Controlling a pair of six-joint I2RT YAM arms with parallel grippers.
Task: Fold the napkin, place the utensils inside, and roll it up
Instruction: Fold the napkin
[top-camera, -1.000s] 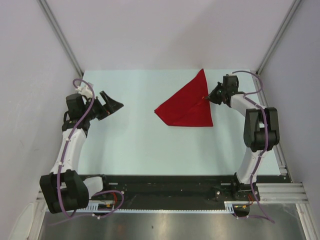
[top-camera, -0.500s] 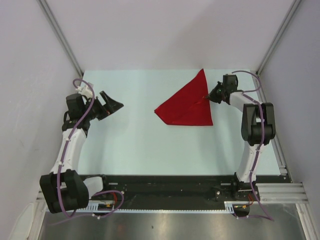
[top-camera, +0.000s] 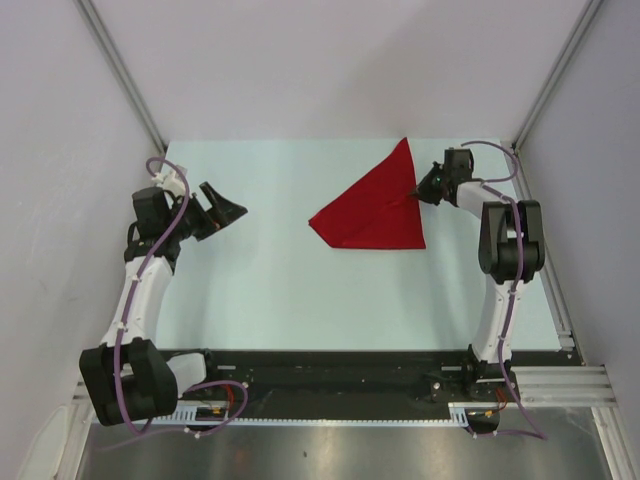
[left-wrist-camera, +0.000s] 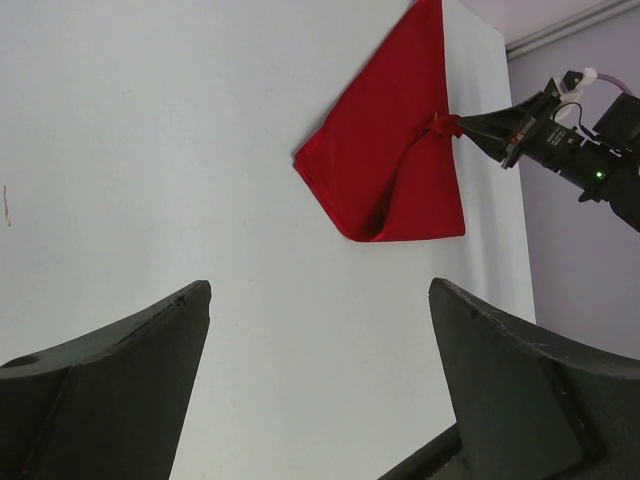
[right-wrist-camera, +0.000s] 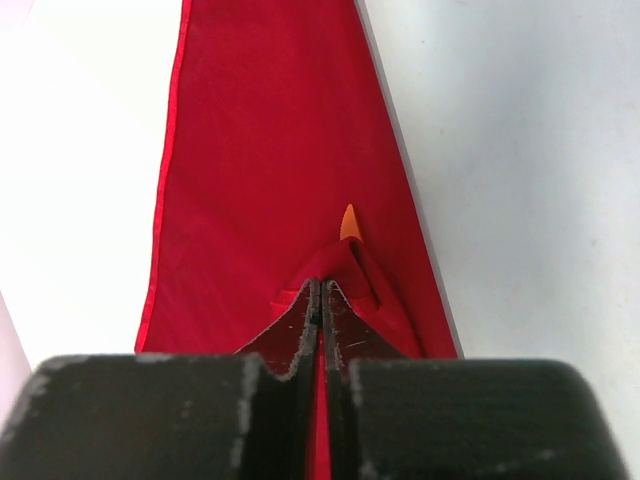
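Here, from left to right: my left gripper (top-camera: 226, 203) hovers above the left side of the table (top-camera: 280, 290), jaws wide apart and holding nothing. Right of centre lies the napkin (top-camera: 375, 210), folded into a triangle. At its right edge my right gripper (top-camera: 416, 193) has its jaws pressed together on a raised pucker of cloth. An orange tip of the utensils (right-wrist-camera: 347, 222) shows just beyond the pinch.
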